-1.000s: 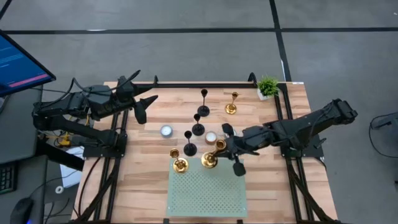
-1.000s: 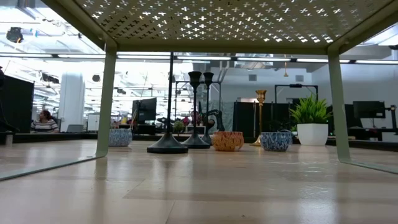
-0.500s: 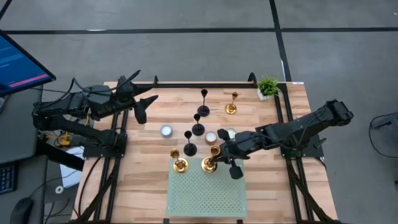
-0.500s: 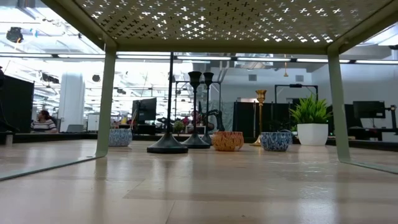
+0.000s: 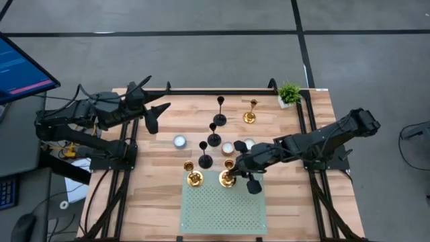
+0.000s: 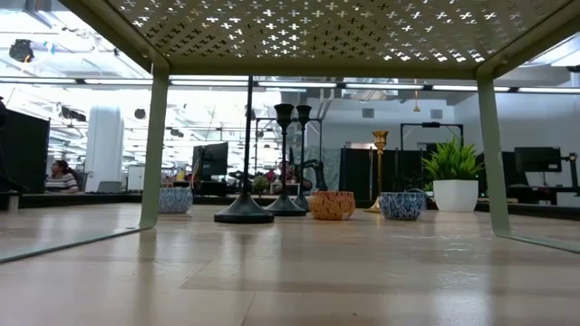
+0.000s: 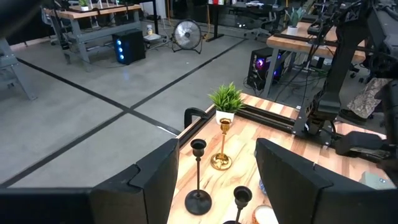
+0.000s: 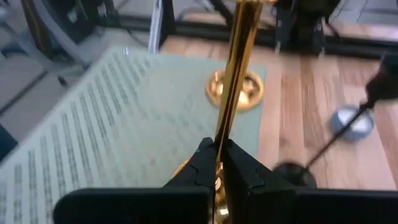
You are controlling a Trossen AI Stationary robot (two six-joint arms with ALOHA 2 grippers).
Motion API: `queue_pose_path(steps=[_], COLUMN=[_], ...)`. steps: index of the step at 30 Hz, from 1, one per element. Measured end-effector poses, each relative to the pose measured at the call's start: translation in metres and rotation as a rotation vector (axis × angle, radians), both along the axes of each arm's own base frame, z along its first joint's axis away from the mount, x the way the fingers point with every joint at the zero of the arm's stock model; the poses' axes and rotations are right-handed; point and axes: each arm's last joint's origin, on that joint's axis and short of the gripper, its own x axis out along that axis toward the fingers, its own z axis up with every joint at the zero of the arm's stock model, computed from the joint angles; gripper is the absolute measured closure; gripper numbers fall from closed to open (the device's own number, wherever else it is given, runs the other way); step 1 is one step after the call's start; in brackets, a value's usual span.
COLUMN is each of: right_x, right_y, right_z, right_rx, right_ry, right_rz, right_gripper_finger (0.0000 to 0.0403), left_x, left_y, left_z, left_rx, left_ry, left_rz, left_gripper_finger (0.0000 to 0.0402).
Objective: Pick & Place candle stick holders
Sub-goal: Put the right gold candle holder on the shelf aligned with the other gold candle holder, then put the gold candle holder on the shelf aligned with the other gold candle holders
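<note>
My right gripper is shut on a shiny gold candle stick holder at the far edge of the pale green perforated rack. A second gold holder stands by its round base on the rack's far left corner and also shows in the right wrist view. A third gold holder and three matte black holders stand on the wooden table. My left gripper is open and empty at the table's far left. My right gripper pinches the gold holder's slim stem between its two fingers, low on the stem, close above the round base. The fingers come from the table's right and lie across the stem. The holder stands nearly upright; whether its base touches the rack I cannot tell.
Three small bowls sit among the black holders, just beyond the rack. A green potted plant stands at the far right corner. The low view looks under the rack at the holders and bowls.
My right gripper has gone toward the table's left and near edge, carrying the gold holder a little farther over the rack's far edge. The holder has come from leaning toward the right to nearly upright. The gripper stays shut on it.
</note>
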Motion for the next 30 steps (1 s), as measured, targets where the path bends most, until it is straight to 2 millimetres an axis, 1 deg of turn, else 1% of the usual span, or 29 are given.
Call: queue_pose_path(steps=[3,11,15,18,27,30], right_x=[0.003,0.002,0.002,0.002,0.001,0.002], right_y=[0.001,0.001,0.001,0.001,0.000,0.002], right_z=[-0.004,-0.005,-0.005,-0.005,-0.003,0.004], right_rx=[0.002,0.000,-0.001,0.002,0.032,0.054], right_ry=[0.016,0.020,0.021,0.025,0.035,0.027], right_rz=[-0.001,0.002,0.002,0.001,-0.024,-0.003], right_gripper_finger=[0.0403,0.0403,0.0394,0.0372,0.0277,0.0247], left_x=[0.000,0.000,0.000,0.000,0.000,0.000], left_y=[0.000,0.000,0.000,0.000,0.000,0.000], left_z=[0.000,0.000,0.000,0.000,0.000,0.000], left_rx=[0.000,0.000,0.000,0.000,0.000,0.000], left_ry=[0.000,0.001,0.000,0.001,0.001,0.001], left_rz=[0.000,-0.001,0.000,0.000,0.000,0.000], left_gripper_finger=[0.0188,0.0188,0.0188,0.0188,0.0188,0.0188])
